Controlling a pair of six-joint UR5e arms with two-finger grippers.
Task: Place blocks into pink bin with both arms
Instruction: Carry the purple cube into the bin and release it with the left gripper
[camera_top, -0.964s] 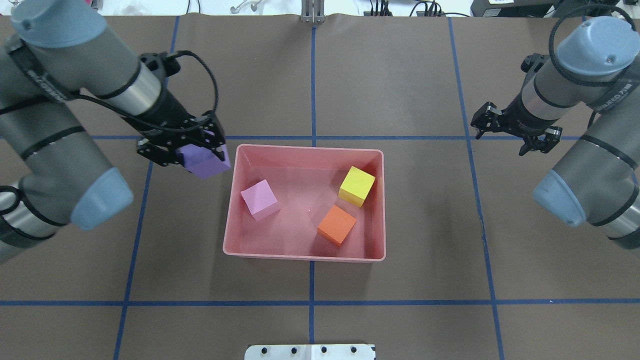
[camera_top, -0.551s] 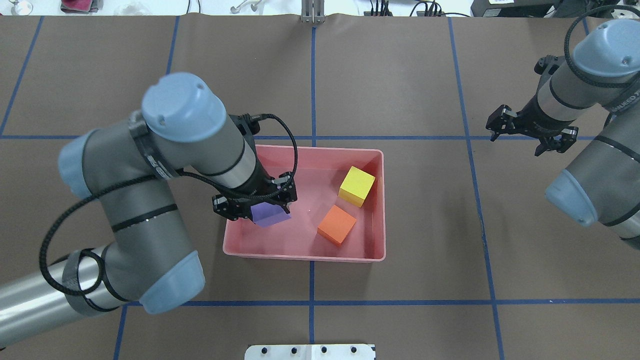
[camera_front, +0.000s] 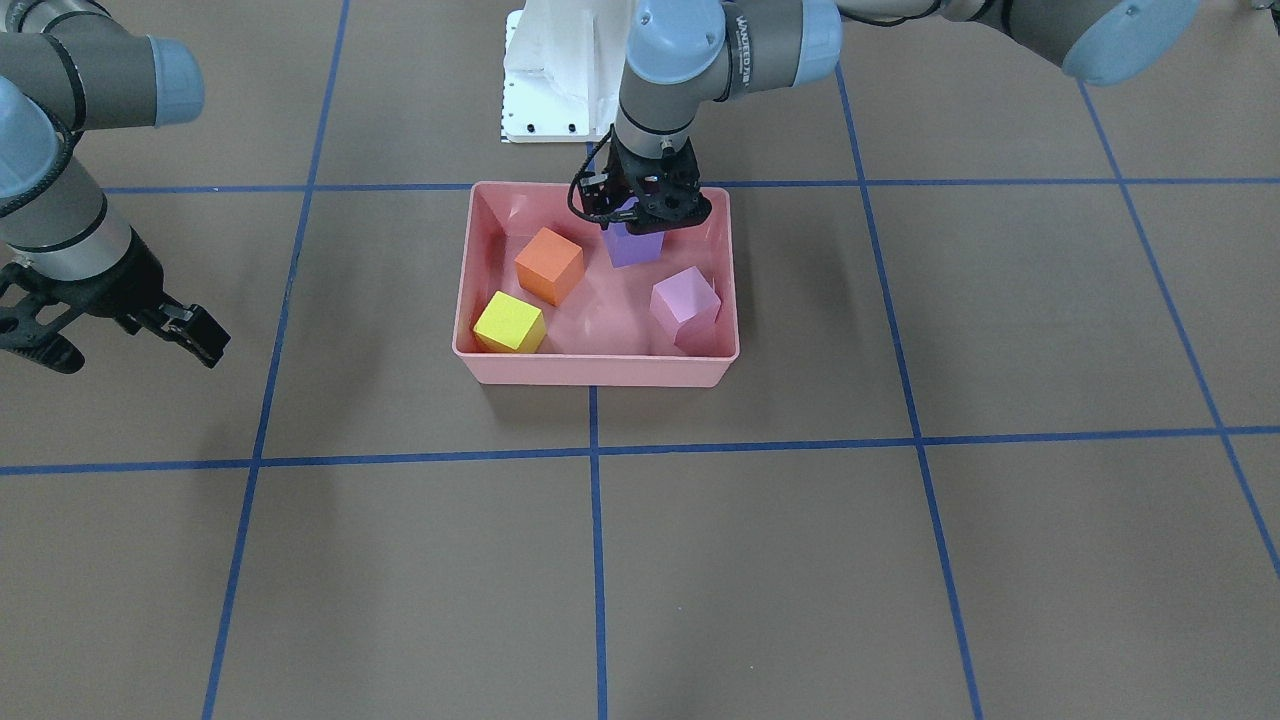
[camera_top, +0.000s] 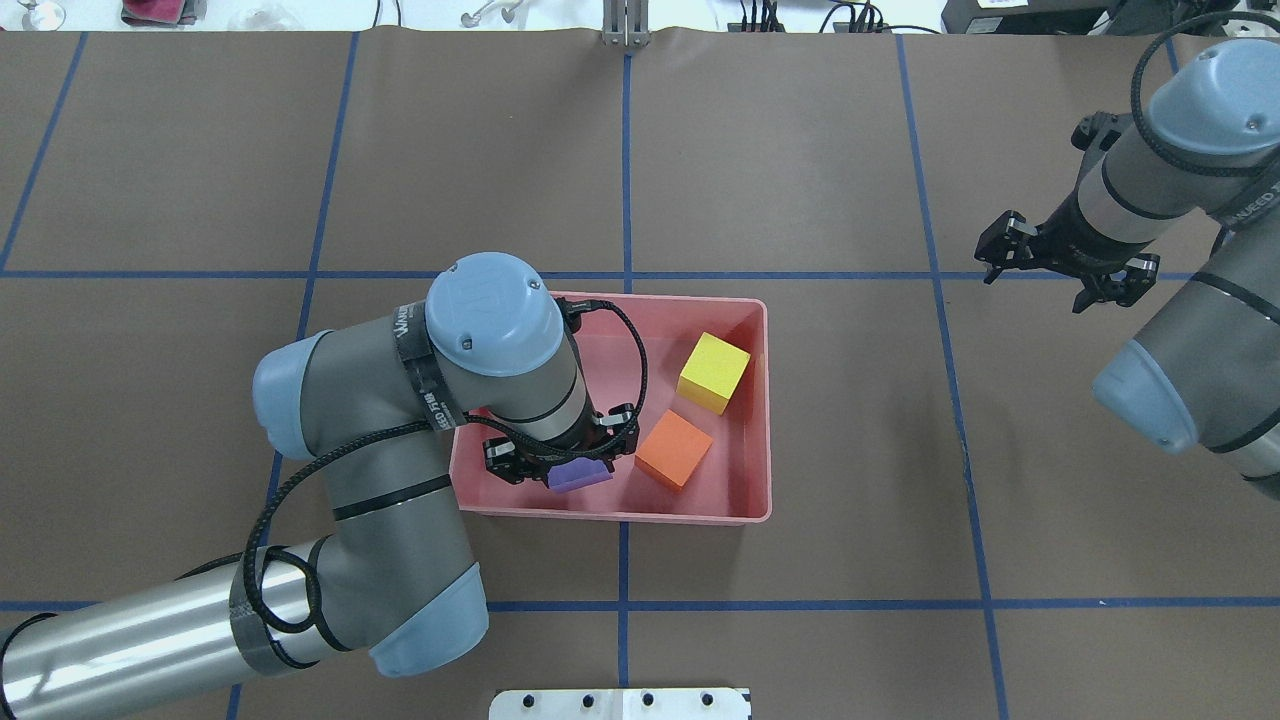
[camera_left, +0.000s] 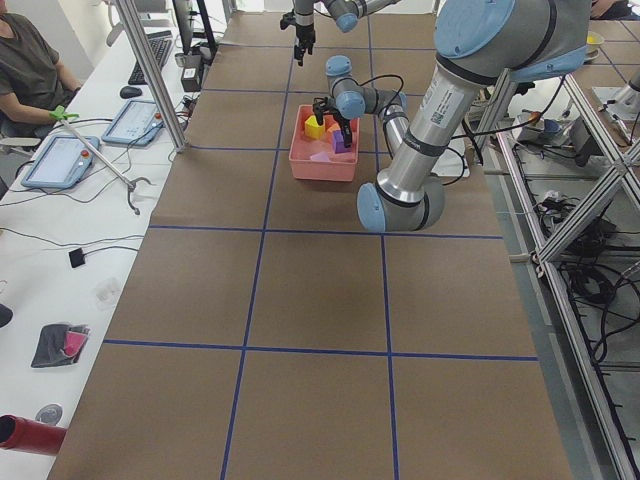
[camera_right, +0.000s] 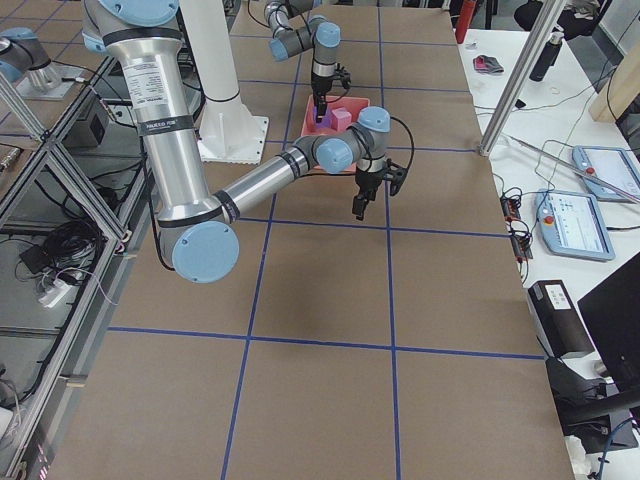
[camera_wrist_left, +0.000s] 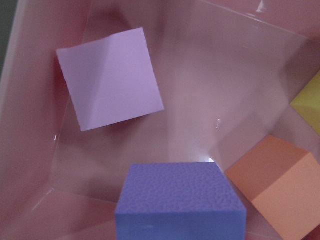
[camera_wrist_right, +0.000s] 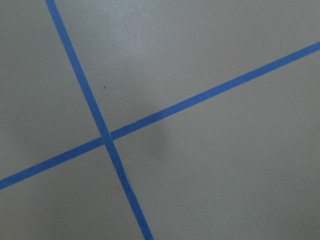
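Purple block (camera_top: 579, 476): now sitting lower in the overhead frame than a moment ago, hanging inside the pink bin (camera_top: 610, 517) near its lower-left corner. The left gripper (camera_top: 562, 462) is clamping it; floor contact cannot be told.

Orange block (camera_top: 673, 450): lying just beside.

Yellow block (camera_top: 713, 372): lying upper right in the bin.

Pink block (camera_front: 685, 305): resting nearby.

Right gripper (camera_top: 1062, 275): hovering spread and empty, upper right, well apart.

Risk: letting go too high is probably inviting a bounce onto the orange block.
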